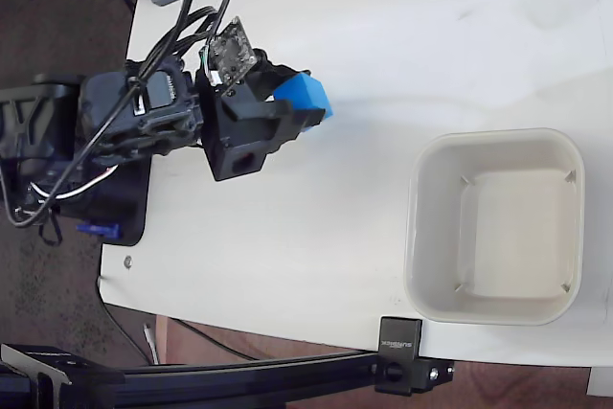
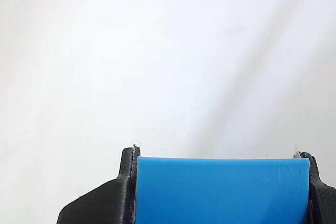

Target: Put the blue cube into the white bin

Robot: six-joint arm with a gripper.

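The blue cube (image 1: 305, 94) sits clamped between the black fingers of my gripper (image 1: 299, 102) at the upper left of the fixed view, over the white table and well left of the white bin (image 1: 495, 225). In the wrist view the blue cube (image 2: 220, 190) fills the bottom of the picture, with a black finger pressed against each side; my gripper (image 2: 220, 182) is shut on it. The bin is a large off-white square tub with rounded corners, and nothing lies inside it.
The black arm body and its cables (image 1: 134, 122) lie at the left table edge. A black rail with a clamp (image 1: 407, 356) runs along the bottom edge. White tabletop (image 1: 383, 45) spreads between gripper and bin.
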